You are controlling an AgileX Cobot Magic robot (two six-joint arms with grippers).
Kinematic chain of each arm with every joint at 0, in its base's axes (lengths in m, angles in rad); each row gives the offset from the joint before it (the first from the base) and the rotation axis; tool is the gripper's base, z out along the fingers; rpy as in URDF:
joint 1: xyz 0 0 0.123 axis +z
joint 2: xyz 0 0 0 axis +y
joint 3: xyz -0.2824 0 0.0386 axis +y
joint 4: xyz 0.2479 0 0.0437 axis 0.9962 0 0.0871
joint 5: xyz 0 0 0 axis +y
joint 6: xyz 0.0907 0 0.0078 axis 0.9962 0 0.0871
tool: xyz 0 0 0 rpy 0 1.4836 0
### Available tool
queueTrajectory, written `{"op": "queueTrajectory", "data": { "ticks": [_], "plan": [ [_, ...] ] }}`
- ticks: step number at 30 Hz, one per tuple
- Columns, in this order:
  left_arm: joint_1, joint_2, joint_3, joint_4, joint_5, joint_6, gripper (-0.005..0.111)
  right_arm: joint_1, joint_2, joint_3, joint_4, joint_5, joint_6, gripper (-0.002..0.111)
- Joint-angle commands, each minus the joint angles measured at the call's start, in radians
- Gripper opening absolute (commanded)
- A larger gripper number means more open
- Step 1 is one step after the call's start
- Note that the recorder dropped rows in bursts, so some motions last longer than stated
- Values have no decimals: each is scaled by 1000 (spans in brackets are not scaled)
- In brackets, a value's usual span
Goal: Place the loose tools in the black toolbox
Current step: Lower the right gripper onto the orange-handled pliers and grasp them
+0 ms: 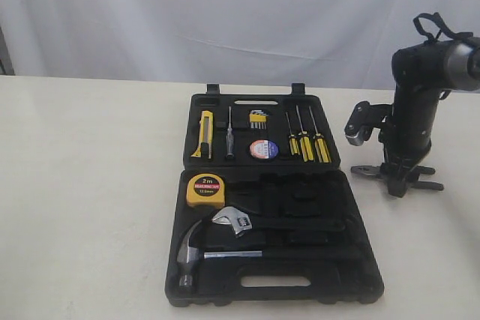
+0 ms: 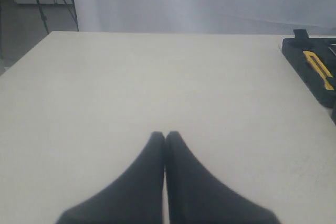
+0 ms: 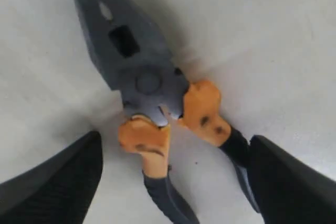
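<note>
In the exterior view we see the black toolbox [image 1: 360,275] lying open on the pale table [image 1: 90,200], its 2 halves spread flat. The far half holds the yellow-black utility knife [image 1: 204,135], a set of hex keys [image 1: 258,119], the black tape roll [image 1: 263,149] and 3 yellow-black screwdrivers [image 1: 307,144]. The near half holds the square yellow tape measure [image 1: 205,189], the adjustable wrench [image 1: 234,220] and the claw hammer [image 1: 202,249]. The pliers [image 1: 366,171] lie on the table outside the case, just beside its right edge, level with the hinge line. The right gripper [image 1: 403,182] points down over their handles. From here we cannot tell how its jaws stand.

In the left wrist view the left gripper [image 2: 165,135] is closed, its 2 dark fingers [image 2: 136,182] pressed together with nothing between them. It sits over bare table, well apart from the toolbox, of which we see only a corner with the utility knife [image 2: 317,69] in its slot.

In the right wrist view the pliers [image 3: 147,82] lie flat on the table, grey nose pointing away from the camera and orange-and-black handles spread slightly. The right gripper [image 3: 176,142] stands wide open, 1 finger on each side of the handles. The finger [image 3: 58,182] by the nearer handle is clear of it. We cannot tell whether the other finger touches its handle.
</note>
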Motion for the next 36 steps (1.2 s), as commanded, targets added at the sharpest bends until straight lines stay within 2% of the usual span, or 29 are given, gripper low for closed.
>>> {"op": "queueTrajectory", "data": {
  "ticks": [1,12,22,36],
  "plan": [
    [-4,-1,1,0,-11,-2,0,-7,41,0,6,-13,2,72],
    [-4,-1,1,0,-11,-2,0,11,52,0,-31,-60,1,72],
    [-4,-1,1,0,-11,-2,0,11,78,0,236,-62,-80,72],
    [-4,-1,1,0,-11,-2,0,7,78,0,193,-60,-67,72]
  ]
}}
